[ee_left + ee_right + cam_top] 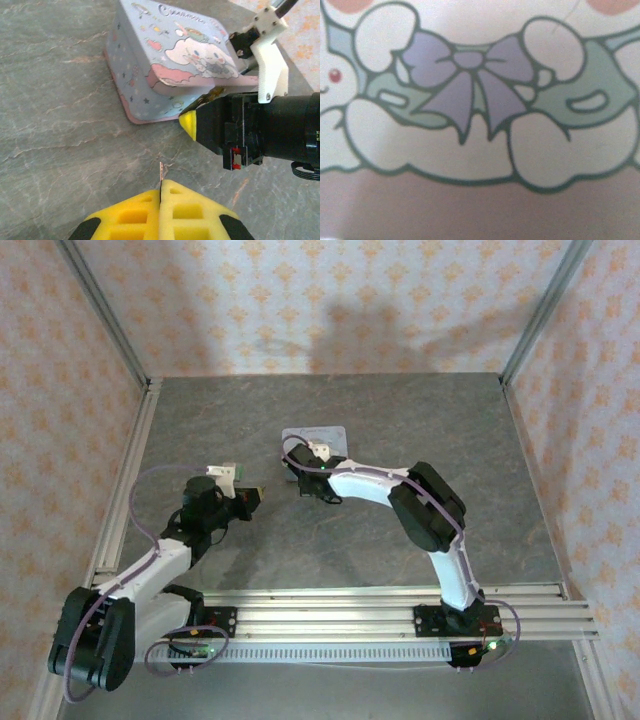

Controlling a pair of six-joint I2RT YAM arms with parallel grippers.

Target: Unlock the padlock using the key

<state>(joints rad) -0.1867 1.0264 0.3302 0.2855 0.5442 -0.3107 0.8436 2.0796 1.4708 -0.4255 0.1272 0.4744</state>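
Top external view: a grey bench (420,430) with a mottled, stone-like surface is seen, enclosed by walls papered in a pale orange floral pattern. A rectangular pastel tin box (330,435) is laid flat near the middle of the bench. The right arm (430,505), white with black joints, is bent at the elbow and stretched leftward, its wrist brought down over the tin's near edge. The left arm (150,570) is folded low on the left side, its wrist turned toward the tin and kept a little apart from it.

Left wrist view: the left fingers (192,210), padded with yellow waffle-cut foam, are pressed flush together. The key (161,171), a thin pale metal sliver, is pinched in the seam between them, and its tip is left standing out above the pads, over bare bench. The tin's rounded corners, blue starred sides, pink rim and cartoon lid are shown beyond. The right fingers (189,125), yellow-tipped on a black body, are laid against the tin's near edge; they are drawn nearly together, and what is caught between them cannot be told.

Right wrist view: the tin's glossy printed lid is seen very close, with a lavender bow, mint-green shapes and dark outlines.
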